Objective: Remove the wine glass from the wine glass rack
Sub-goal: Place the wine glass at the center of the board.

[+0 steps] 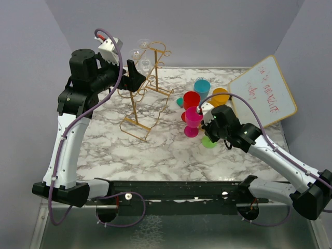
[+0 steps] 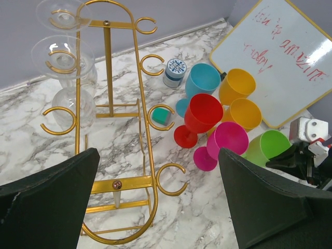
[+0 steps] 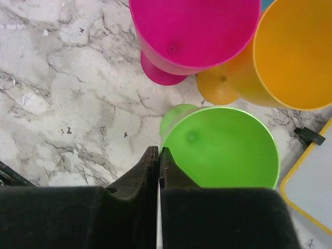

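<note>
The gold wire wine glass rack (image 1: 136, 106) stands at the back left of the marble table. In the left wrist view the wine glass rack (image 2: 108, 67) runs from between my fingers up the frame. A clear wine glass (image 2: 62, 58) hangs upside down by its foot in the left hooks, and a second one (image 2: 64, 15) hangs above it. Both clear glasses (image 1: 140, 52) show at the rack's far top. My left gripper (image 1: 137, 78) hovers high over the rack's near end, open and empty (image 2: 158, 202). My right gripper (image 3: 158, 153) is shut and empty at the rim of a green goblet (image 3: 223, 150).
Right of the rack stand plastic goblets: red (image 2: 203, 111), pink (image 2: 231, 137), blue (image 2: 203, 79), orange (image 2: 237, 85) and green (image 2: 270, 147). A whiteboard (image 1: 264, 93) leans at the back right. A small jar (image 2: 175, 71) and a teal block (image 2: 162, 116) lie by the rack.
</note>
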Robot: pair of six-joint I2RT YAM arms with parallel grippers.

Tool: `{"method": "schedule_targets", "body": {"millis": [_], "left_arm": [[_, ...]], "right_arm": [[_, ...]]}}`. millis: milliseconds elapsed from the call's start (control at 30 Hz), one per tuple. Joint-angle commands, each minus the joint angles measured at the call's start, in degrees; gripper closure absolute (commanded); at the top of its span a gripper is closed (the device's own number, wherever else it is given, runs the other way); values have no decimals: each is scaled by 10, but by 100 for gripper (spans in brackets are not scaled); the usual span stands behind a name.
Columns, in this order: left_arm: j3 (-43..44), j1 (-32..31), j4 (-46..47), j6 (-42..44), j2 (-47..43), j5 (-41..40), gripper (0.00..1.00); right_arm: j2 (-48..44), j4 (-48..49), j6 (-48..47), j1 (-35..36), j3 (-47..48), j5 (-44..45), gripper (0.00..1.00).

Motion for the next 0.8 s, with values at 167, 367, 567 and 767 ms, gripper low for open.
{"method": "schedule_targets", "body": {"millis": [167,367,567,767], "left_arm": [[2,5,-3,15,-14,3,1],[1,5,-3,16,-14,-3,1],[19,12,-4,25,6,-13,1],[83,60,-3,29,69,3,1]], "right_arm": [[-13,32,32,2,15,39,64],[-21,3,32,2,50,53,48],[-38,-6,37,2,95,14,37],[-1,-13,95,2,158,-17,33]]}}
